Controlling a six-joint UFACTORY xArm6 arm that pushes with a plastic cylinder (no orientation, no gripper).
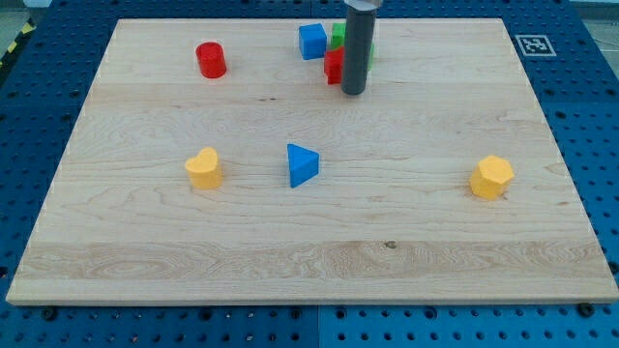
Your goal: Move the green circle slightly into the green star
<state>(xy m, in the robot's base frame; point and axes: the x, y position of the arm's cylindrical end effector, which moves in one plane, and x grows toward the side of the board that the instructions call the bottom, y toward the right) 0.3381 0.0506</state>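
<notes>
My tip stands on the board near the view's top centre, just below and right of a small cluster of blocks. Green shows behind the rod at the cluster; the rod hides most of it, so I cannot tell circle from star. A red block touches the rod's left side. A blue cube sits left of the green.
A red cylinder stands at the top left. A yellow heart and a blue triangle lie mid-board. A yellow hexagon lies at the right. The wooden board rests on a blue pegboard.
</notes>
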